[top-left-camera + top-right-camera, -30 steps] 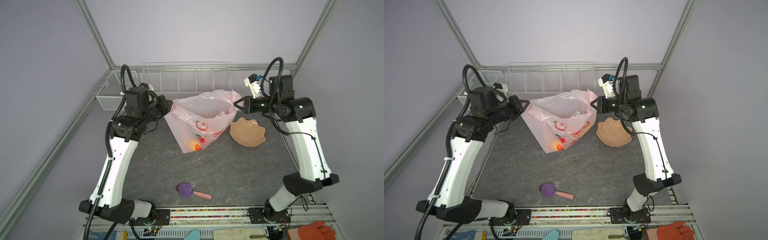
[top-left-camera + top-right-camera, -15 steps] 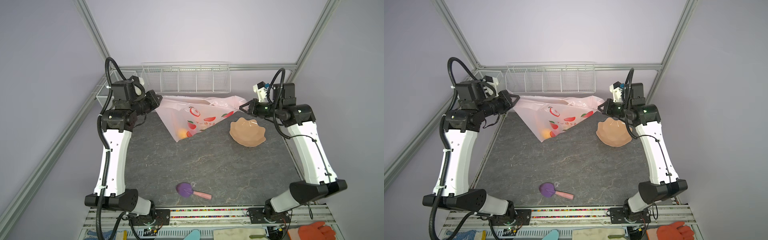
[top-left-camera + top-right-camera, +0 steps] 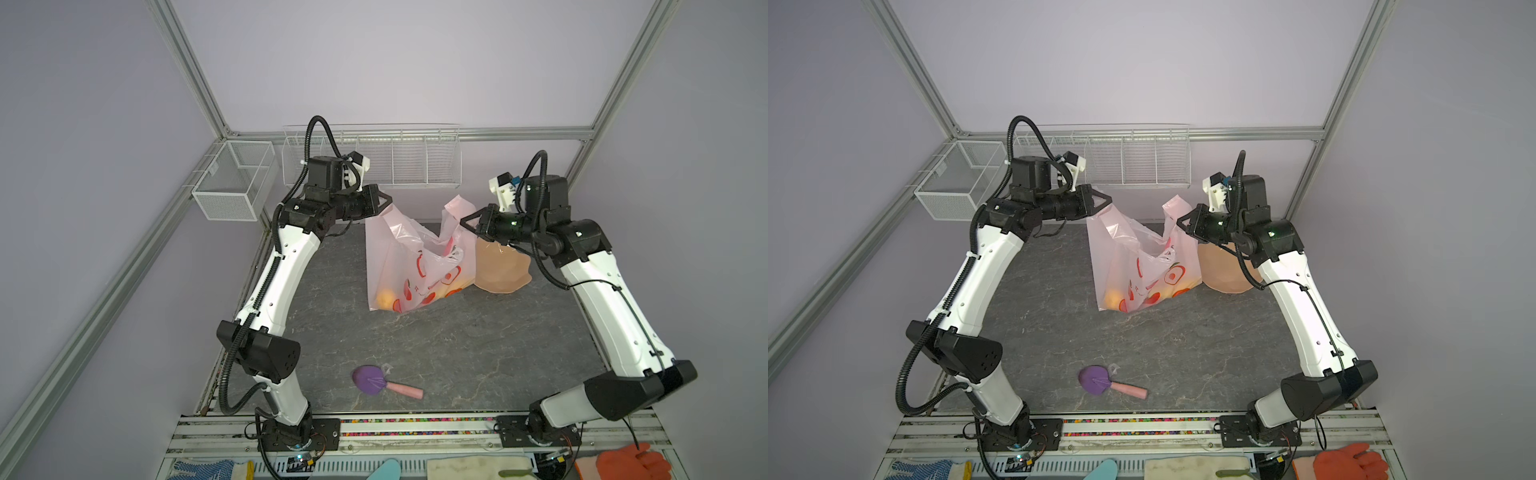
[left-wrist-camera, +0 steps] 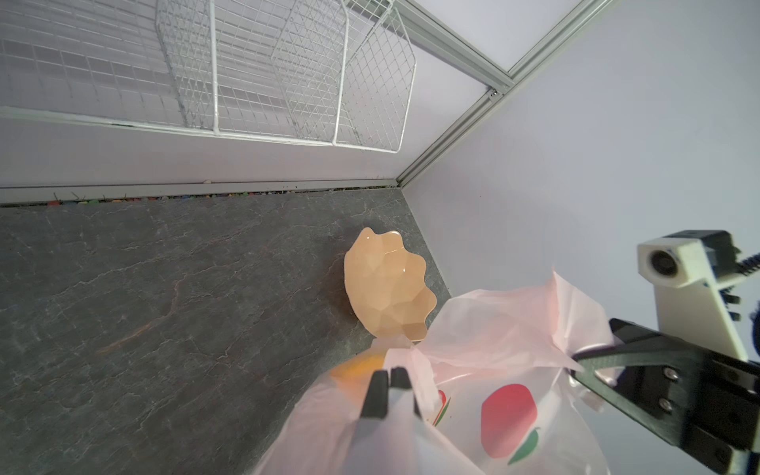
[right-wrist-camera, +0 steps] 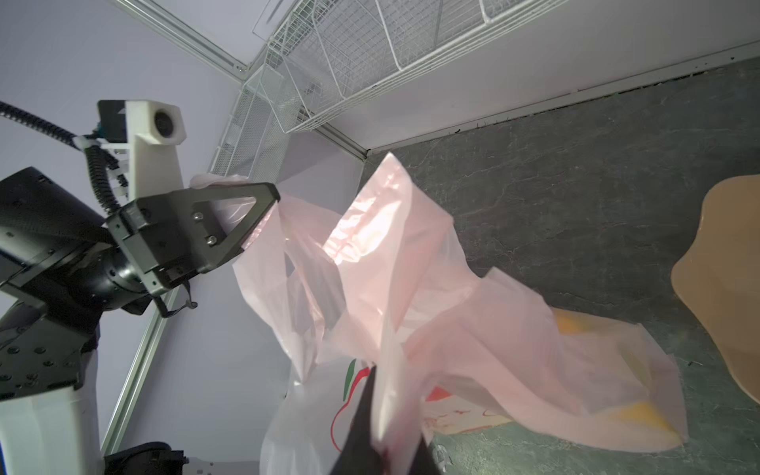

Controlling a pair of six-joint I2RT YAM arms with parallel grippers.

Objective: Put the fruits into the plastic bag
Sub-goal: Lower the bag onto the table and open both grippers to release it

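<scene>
In both top views the plastic bag (image 3: 399, 257) (image 3: 1125, 257) hangs between the two arms with its bottom just above the counter (image 3: 457, 345). The left jaws are pressed together on one upper corner and the right jaws on the other handle. The slack mouth therefore runs lengthwise from one pair of jaws to the other, and the body of the bag lies below and between them, with neither arm nearer. The fruits (image 3: 385, 298) (image 3: 1113, 297) show as orange and yellow shapes pooled at the bottom, and none lies loose on the counter. The peach bowl (image 3: 503, 270) stands just beside the bag, and the purple tool (image 3: 368, 379) lies well apart near the front. In the left wrist view the left jaws are closed on pink film, with the bag (image 4: 514, 337) below them and the bowl (image 4: 386, 283) beyond. In the right wrist view a dark finger pinches a fold of the bag (image 5: 411, 267), and the left jaws opposite clamp the far corner. I judge that any next move, whether lowering or letting go, turns on keeping that mouth uppermost so that nothing rolls out. Half a second ago the arms stood wider apart and the bag was stretched low and flat between them; now they have drawn closer and the bag hangs deep and upright.
</scene>
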